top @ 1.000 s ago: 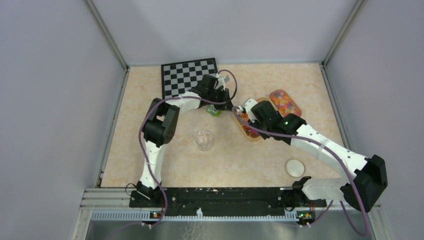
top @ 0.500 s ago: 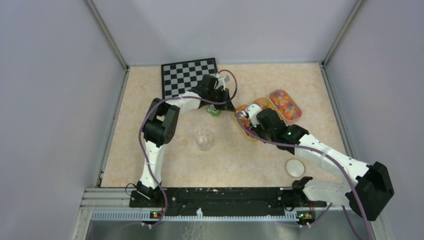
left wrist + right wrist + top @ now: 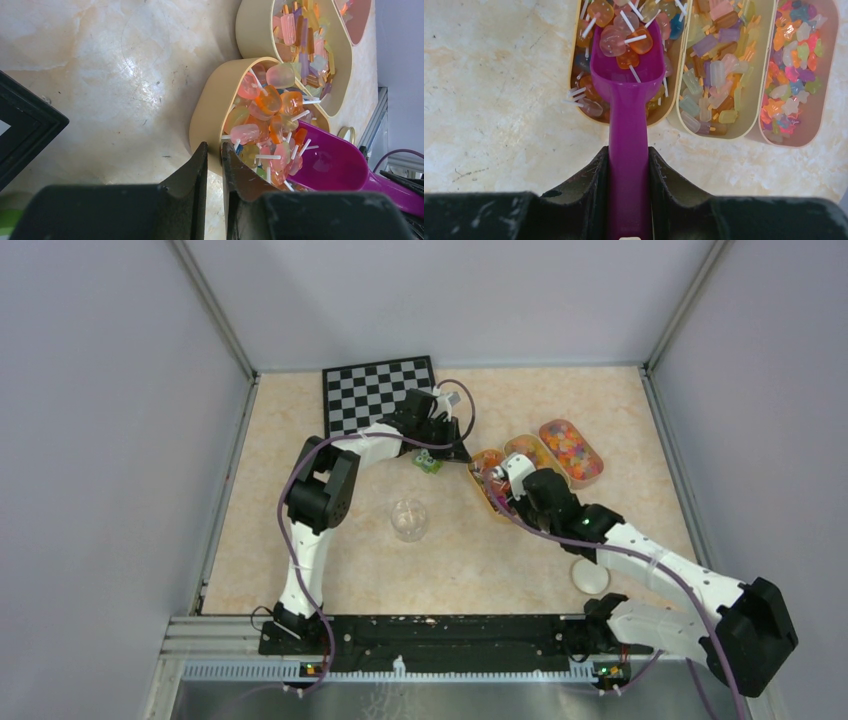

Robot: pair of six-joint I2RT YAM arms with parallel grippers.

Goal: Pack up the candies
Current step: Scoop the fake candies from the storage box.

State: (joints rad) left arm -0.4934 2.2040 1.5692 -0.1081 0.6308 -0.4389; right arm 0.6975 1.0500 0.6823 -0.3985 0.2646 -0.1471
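Observation:
Three beige oval trays hold the candies. My left gripper is shut on the far left rim of the left tray, one finger inside the wall and one outside. That tray holds lollipop-like candies with white sticks. My right gripper is shut on the handle of the magenta scoop. The scoop's bowl sits over the left tray with several candies in it. In the top view the right gripper is just behind the scoop, and the left gripper is at the tray's left end.
The middle tray holds bar-shaped pieces and the right tray small star-like ones. A clear cup stands left of the trays. A white lid lies near the right arm. A green block and a checkerboard are by the left arm.
The right arm has lowered its gripper, taking the scoop down toward the left tray. The left arm has stayed still.

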